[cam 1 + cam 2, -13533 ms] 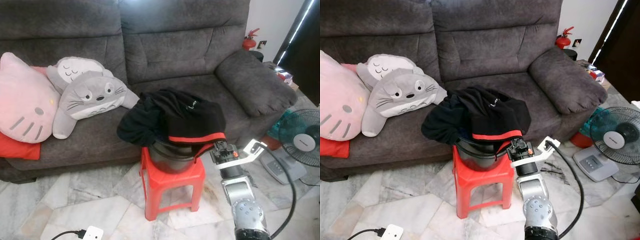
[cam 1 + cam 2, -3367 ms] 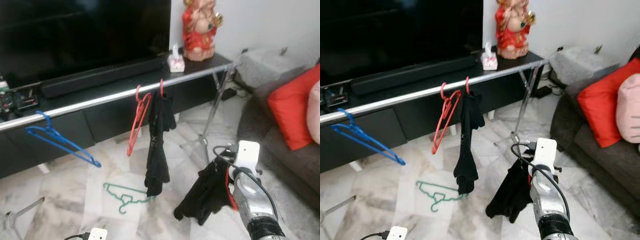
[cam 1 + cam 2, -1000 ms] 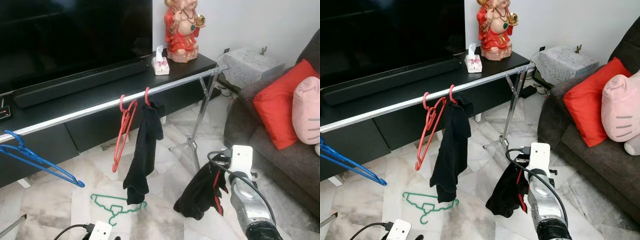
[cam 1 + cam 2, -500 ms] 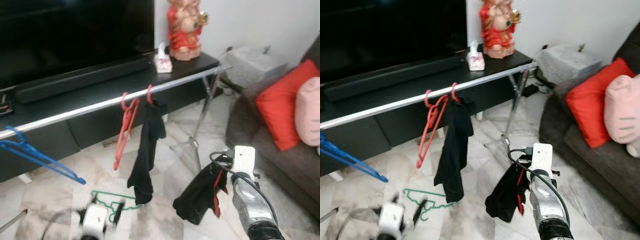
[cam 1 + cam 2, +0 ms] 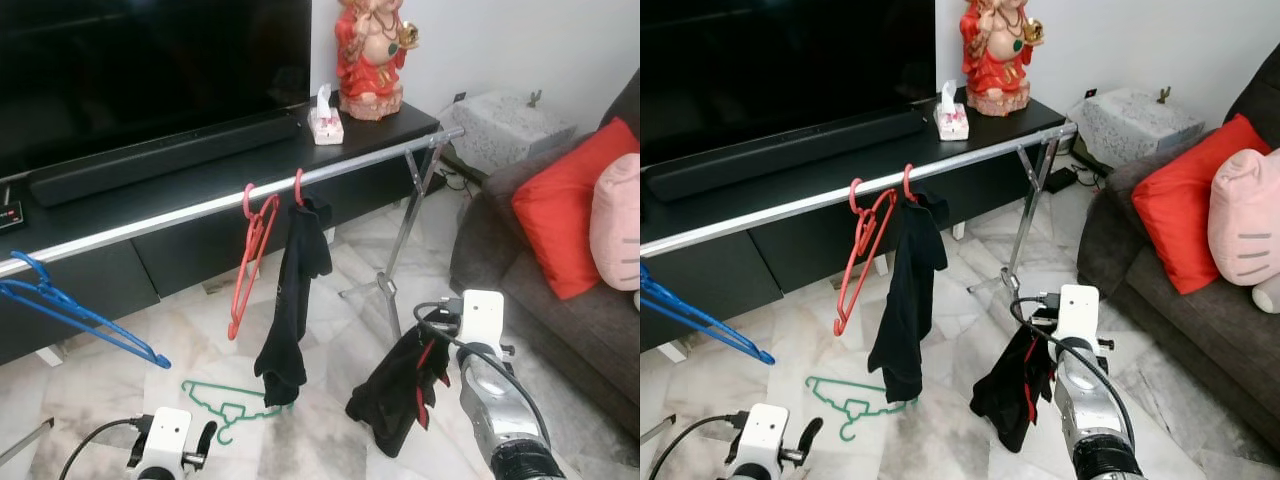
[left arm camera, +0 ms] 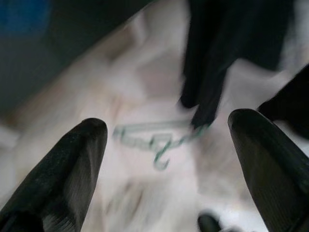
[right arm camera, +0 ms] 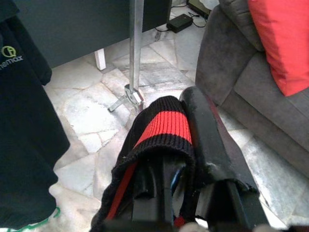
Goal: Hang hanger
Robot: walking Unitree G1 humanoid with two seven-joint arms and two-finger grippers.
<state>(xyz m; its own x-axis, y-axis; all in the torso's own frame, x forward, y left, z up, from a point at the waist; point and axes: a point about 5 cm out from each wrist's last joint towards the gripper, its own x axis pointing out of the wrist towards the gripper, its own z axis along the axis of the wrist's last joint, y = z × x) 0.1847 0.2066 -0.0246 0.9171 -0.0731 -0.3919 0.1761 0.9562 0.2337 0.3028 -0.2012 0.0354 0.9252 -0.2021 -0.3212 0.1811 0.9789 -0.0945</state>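
While the right gripper (image 7: pixel 169 145) is held low at lower right, clamped on a black garment with red trim (image 5: pixel 395 385), the left gripper (image 6: pixel 169 159) is raised at lower left, fingers spread wide. Seen blurred between them in the left wrist view, the green hanger (image 5: pixel 228 402) lies flat on the floor (image 5: pixel 330 330) below the rail (image 5: pixel 200 207), lower centre.

thin green wire hanger (image 5: pixel 232 402) flat on the marble floor, ahead of left tool (image 6: pixel 164 159), between its spread fingers, hook pointing toward it.
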